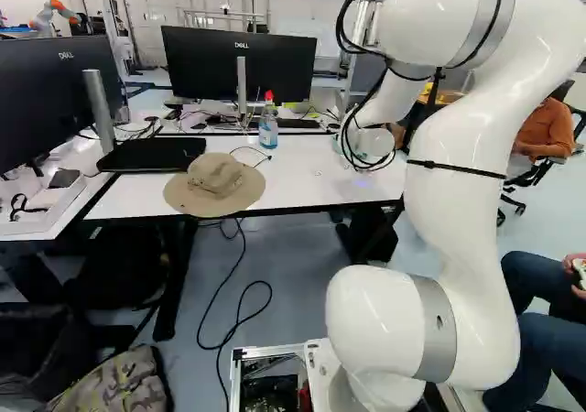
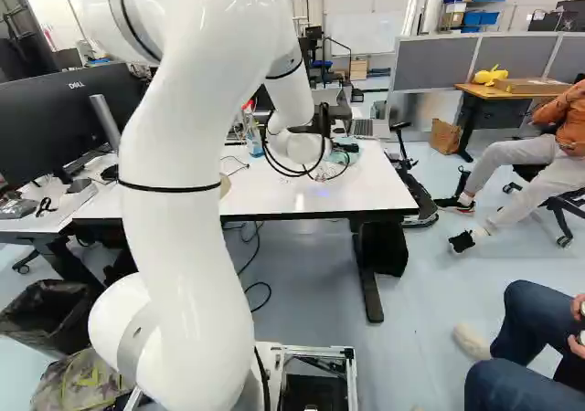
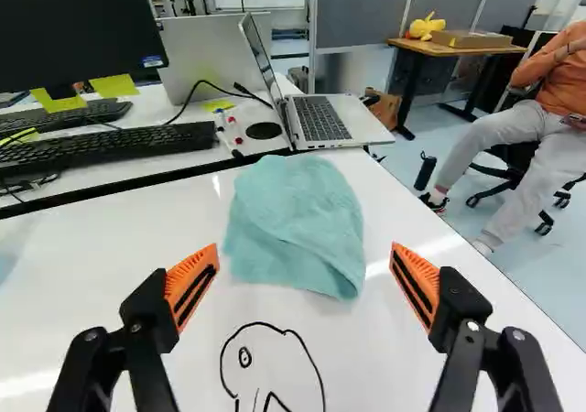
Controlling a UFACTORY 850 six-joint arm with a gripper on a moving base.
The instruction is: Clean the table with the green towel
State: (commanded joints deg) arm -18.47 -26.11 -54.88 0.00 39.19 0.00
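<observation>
The white table (image 1: pixel 307 178) stretches from left to right. Behind its far edge, the open laptop (image 3: pixel 325 119) stands near the right end. The brown hat (image 1: pixel 215 183) lies at the table's near edge, on the left side. The gripper (image 2: pixel 340 145) is over the right part of the table; its jaws are spread widely and they pinch nothing. The green towel (image 3: pixel 295 224), rumpled, lies flat on the table, ahead of the gripper (image 3: pixel 305 270), in line with the opening between its two orange pads. The bottle (image 1: pixel 267 126) stands far, to the left of the towel.
</observation>
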